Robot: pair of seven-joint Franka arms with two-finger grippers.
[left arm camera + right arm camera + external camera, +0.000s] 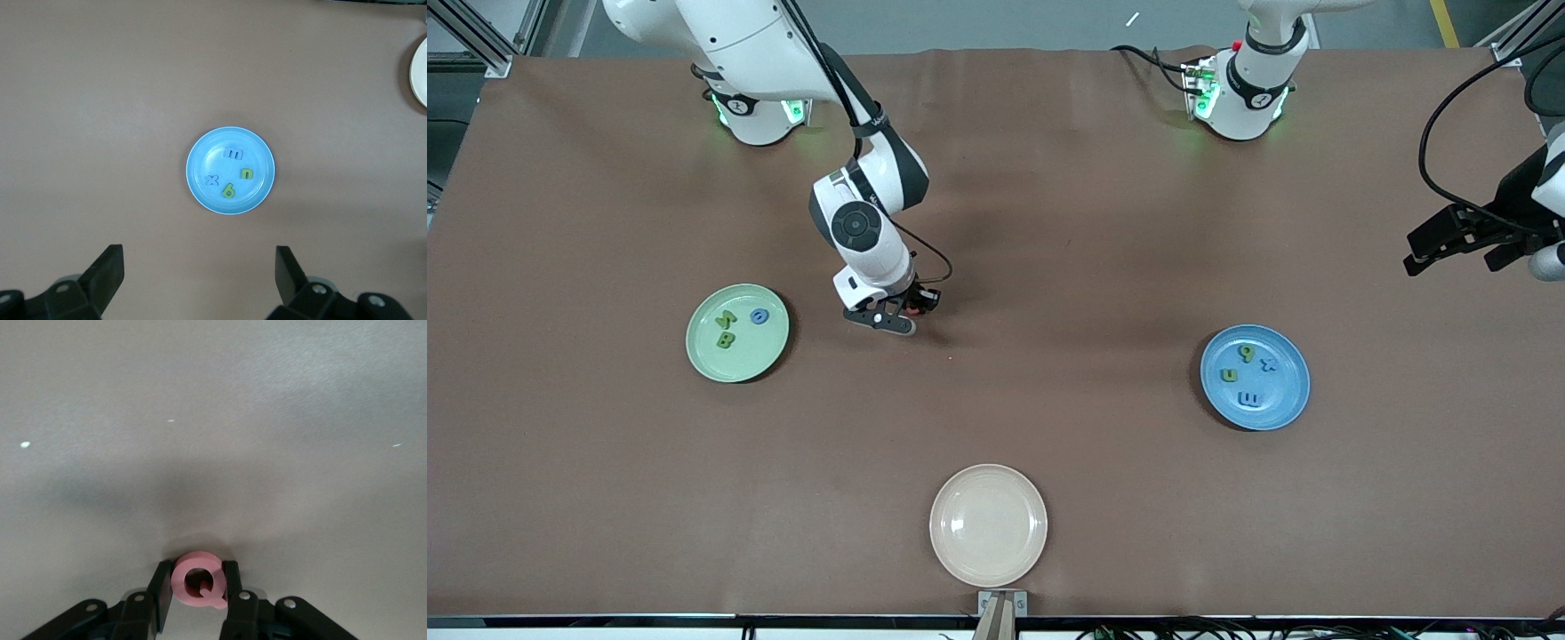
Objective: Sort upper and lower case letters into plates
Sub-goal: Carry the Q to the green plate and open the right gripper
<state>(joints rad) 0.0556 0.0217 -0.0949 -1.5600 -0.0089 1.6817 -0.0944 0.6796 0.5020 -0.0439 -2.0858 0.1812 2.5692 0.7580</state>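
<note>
My right gripper (pixel 905 316) is low over the bare table beside the pale mint green plate (pixel 734 364). It is shut on a pink letter Q (pixel 198 581), which stands upright between the fingers in the right wrist view. The green plate holds two green letters and a blue one. The blue plate (pixel 1282 400) lies toward the left arm's end and holds several blue and green letters; it also shows in the left wrist view (pixel 200 160). My left gripper (pixel 1416 258) hangs open and empty, high over the table at the left arm's end, and waits.
A cream-white plate (pixel 988 551) lies empty near the front edge, at the middle; its rim shows in the left wrist view (pixel 420 73). The brown table (pixel 1049 267) spreads between the plates.
</note>
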